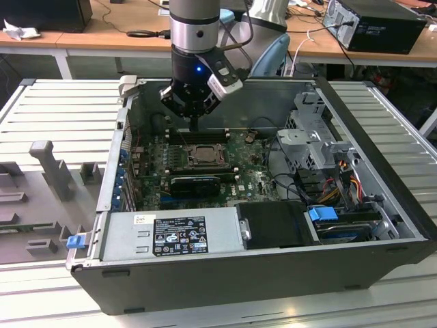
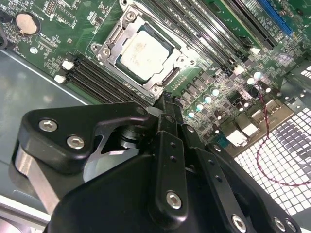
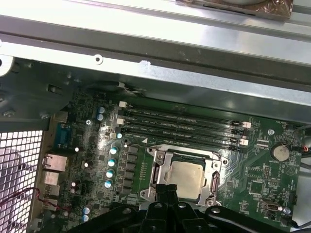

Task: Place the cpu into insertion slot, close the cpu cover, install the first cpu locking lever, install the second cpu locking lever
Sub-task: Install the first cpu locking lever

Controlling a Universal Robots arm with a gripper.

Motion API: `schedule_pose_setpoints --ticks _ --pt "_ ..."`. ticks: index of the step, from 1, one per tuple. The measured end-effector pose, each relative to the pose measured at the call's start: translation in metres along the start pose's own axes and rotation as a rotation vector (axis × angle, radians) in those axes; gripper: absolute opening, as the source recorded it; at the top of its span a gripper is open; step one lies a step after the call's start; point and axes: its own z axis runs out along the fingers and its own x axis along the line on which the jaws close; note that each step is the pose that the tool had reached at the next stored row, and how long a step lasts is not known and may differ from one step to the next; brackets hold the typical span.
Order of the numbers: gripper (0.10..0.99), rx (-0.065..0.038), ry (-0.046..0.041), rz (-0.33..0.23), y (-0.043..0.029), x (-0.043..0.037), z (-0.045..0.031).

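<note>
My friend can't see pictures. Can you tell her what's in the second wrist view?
A pale square chip sits on a green circuit board, framed by a silver metal cover. The robot's black gripper, fingers together, points at the cover's edge, next to long black memory slots.

The cpu (image 2: 144, 53) is beige-silver (motherboard (image 2: 63, 36) green, tool (image 2: 167, 98) black).

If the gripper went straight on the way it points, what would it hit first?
Probably the corner of the cpu cover, right below the shut gripper; depth is unclear, so possibly the motherboard beside it.
</note>
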Motion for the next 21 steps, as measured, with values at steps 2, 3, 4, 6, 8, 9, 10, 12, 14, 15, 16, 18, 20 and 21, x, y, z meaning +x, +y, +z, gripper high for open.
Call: schedule_pose_setpoints --ticks 2,3,4,6,8,9,10,12,14,15,16,18,20,21 --pt "0.106 0.0 0.0001 0.0 0.0008 0.0054 0.0" --pt "0.106 0.0 -0.0006 0.011 0.001 0.0055 0.0001" --pt "0.106 0.0 -0.0011 0.023 0.0014 0.0055 0.0007" --pt "0.106 0.0 -0.0024 0.076 0.0013 0.0055 0.0033" --pt "0.106 0.0 -0.0036 0.122 0.0014 0.0059 0.0061" --pt "0.106 0.001 -0.0036 0.124 0.0014 0.0066 0.0065" --pt "0.106 0.0 -0.0037 0.124 0.0015 0.0076 0.0066" --pt "0.106 -0.004 -0.0041 0.124 0.0015 0.009 0.007" --pt "0.106 -0.006 -0.0046 0.124 0.002 0.0117 0.0075" --pt "0.106 -0.006 -0.0043 0.124 0.0022 0.0137 0.0076" --pt "0.106 -0.006 -0.0043 0.124 0.0025 0.0157 0.0077" --pt "0.106 -0.006 -0.0043 0.124 0.0033 0.0208 0.0083" --pt "0.106 -0.006 -0.0044 0.124 0.0045 0.0282 0.009" --pt "0.106 -0.006 -0.0044 0.124 0.0051 0.0318 0.0098"
